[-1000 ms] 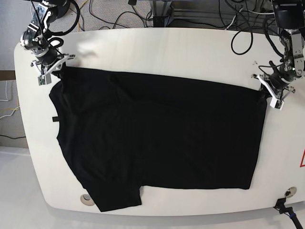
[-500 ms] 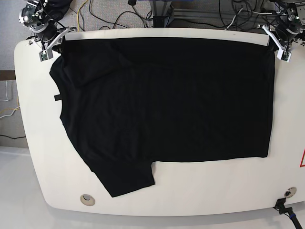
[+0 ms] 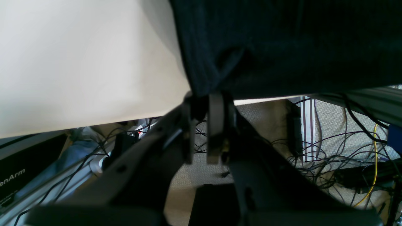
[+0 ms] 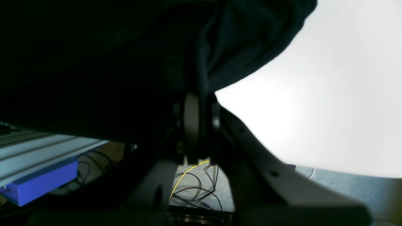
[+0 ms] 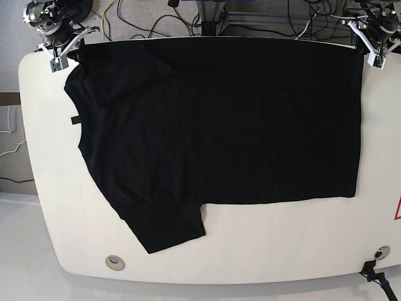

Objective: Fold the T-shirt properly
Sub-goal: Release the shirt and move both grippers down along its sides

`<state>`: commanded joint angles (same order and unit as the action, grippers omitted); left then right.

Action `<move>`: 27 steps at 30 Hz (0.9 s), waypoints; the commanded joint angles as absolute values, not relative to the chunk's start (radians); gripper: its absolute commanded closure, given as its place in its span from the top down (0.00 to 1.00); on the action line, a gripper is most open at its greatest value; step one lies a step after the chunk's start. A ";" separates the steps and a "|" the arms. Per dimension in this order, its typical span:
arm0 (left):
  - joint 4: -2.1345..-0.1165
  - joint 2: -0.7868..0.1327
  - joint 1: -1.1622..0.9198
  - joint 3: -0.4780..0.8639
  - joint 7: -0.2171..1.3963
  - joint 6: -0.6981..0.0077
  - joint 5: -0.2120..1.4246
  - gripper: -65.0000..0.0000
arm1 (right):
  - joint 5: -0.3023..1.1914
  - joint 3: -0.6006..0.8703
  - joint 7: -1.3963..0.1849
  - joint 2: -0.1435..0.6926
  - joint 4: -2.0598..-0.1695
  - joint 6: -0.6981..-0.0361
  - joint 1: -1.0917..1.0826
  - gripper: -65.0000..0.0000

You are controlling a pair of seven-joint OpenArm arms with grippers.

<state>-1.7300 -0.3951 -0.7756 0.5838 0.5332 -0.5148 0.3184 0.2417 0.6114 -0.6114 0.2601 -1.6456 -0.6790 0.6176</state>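
On the dark box at the left wrist view's lower left edge (image 3: 12,185), white lettering reads "enArm", cut off by the frame. Across the white oval table (image 5: 37,163) lies the large plain black cloth T-shirt (image 5: 219,125), spread flat with one sleeve pointing toward the near edge. At the far left corner, the right gripper (image 5: 64,53) is pinched tight on a shirt corner. At the far right corner, the left gripper (image 5: 369,47) clamps the opposite corner, jaws nearly together.
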 joint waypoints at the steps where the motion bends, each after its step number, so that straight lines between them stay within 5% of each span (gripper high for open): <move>1: -1.730 -0.395 -0.774 0.584 0.533 -0.515 0.318 0.07 | 0.242 0.611 -0.611 0.260 -1.646 -0.679 0.616 0.00; 6: -1.730 -0.398 -0.774 0.582 0.533 -0.515 0.314 0.09 | 0.240 0.611 -0.611 0.262 -1.646 -0.674 0.621 0.00; 8: -1.730 -0.404 -0.777 0.581 0.535 -0.521 0.314 0.25 | 0.232 0.616 -0.611 0.259 -1.646 -0.671 0.621 0.00; 10: -1.730 -0.437 -0.776 0.579 0.578 -0.576 0.314 0.54 | 0.234 0.644 -0.611 0.254 -1.646 -0.671 0.618 0.21; 12: -1.730 -0.453 -0.773 0.581 0.611 -0.613 0.314 0.67 | 0.240 0.647 -0.611 0.254 -1.647 -0.676 0.619 0.40; 15: -1.736 -0.456 -0.751 0.588 0.616 -0.616 0.314 0.62 | 0.242 0.651 -0.611 0.257 -1.649 -0.679 0.619 0.56; 23: -1.804 -0.470 -0.656 0.662 0.621 -0.619 0.314 0.62 | 0.243 0.650 -0.621 0.254 -1.827 -0.679 0.602 0.57; 27: -1.804 -0.470 -0.521 0.653 0.634 -0.619 0.312 0.62 | 0.243 0.650 -0.745 0.262 -1.879 -0.679 0.493 0.57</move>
<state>-1.8036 -0.4703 -0.5209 0.6529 0.6345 -0.6191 0.3122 0.2432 0.6498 -0.7449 0.2616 -1.8788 -0.6790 0.4933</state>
